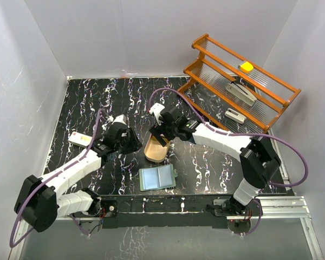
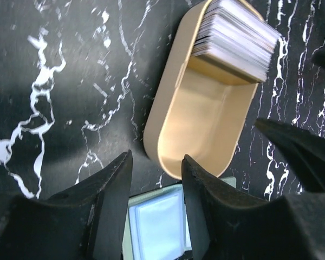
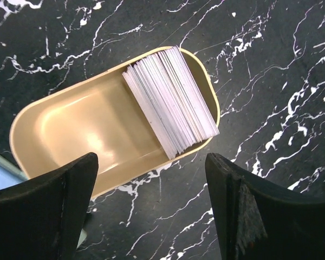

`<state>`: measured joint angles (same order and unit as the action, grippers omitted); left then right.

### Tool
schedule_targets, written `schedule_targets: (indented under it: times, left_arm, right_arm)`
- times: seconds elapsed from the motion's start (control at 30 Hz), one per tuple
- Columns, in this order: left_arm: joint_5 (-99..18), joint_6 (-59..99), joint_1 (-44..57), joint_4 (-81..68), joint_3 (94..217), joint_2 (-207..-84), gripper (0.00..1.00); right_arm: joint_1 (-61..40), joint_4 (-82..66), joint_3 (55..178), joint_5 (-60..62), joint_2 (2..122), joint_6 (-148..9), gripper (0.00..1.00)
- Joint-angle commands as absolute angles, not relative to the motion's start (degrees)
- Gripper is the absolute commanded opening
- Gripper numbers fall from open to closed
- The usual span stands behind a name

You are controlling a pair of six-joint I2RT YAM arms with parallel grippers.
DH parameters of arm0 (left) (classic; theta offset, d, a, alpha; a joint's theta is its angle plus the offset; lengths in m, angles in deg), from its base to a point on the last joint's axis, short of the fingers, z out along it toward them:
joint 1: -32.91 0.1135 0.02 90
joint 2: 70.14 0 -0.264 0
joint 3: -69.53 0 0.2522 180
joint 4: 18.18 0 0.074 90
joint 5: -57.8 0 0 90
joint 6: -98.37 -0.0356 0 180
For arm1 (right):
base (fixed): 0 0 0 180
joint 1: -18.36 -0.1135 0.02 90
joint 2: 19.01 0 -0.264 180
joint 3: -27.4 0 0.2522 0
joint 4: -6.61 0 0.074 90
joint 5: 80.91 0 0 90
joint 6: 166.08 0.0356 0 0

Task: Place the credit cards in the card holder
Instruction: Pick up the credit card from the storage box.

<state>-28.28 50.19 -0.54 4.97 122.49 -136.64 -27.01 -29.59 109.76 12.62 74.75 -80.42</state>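
Observation:
The credit cards [image 3: 170,100] are a thick stack of pale grey-white cards leaning on edge at one end of an oval tan tray [image 3: 70,127]. My right gripper [image 3: 151,179] hangs wide open just above the tray's rim, holding nothing. In the left wrist view the same cards [image 2: 235,38] sit at the far end of the tray [image 2: 206,124]. My left gripper [image 2: 157,173] is partly open and empty, beside the tray's near end. The card holder [image 1: 157,177] lies open flat in front of the tray, its pale blue pockets [image 2: 157,227] showing between my left fingers.
An orange wooden rack [image 1: 271,108] stands at the back right, holding a yellow object [image 1: 246,66] and pale items. A small white object [image 1: 79,139] lies at the left of the black marbled table [image 1: 97,97]. White walls enclose the table.

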Motion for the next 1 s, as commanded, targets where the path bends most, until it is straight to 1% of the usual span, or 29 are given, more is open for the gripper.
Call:
schedule_targets:
  times: [0.0, 0.13, 0.33, 0.53, 0.83, 0.97]
  left_arm:
    - [-29.9, 58.7, 0.9, 5.8, 119.3, -132.7, 0.41]
    - [-31.6, 59.4, 1.8, 5.5, 118.3, -132.5, 0.41]
    - [-37.4, 62.3, 3.6, 0.0, 114.4, -133.2, 0.42]
    - [-36.6, 62.1, 3.7, -3.2, 112.6, -134.6, 0.43]
    - [-41.7, 62.0, 3.8, -11.7, 112.1, -140.7, 0.43]
    - [-42.6, 61.8, 3.7, -12.7, 112.5, -143.3, 0.42]
  right_arm:
    - [-26.9, -27.9, 113.9, 13.9, 76.8, -89.3, 0.80]
    - [-26.9, -26.4, 115.6, 15.3, 78.7, -93.1, 0.82]
    - [-26.9, -28.7, 120.4, 15.4, 84.7, -97.2, 0.83]
    - [-27.1, -28.8, 121.7, 19.9, 88.2, -100.0, 0.85]
    - [-27.1, -28.4, 123.5, 22.4, 90.6, -102.7, 0.79]
    - [-27.1, -29.4, 124.5, 23.3, 91.0, -102.9, 0.70]
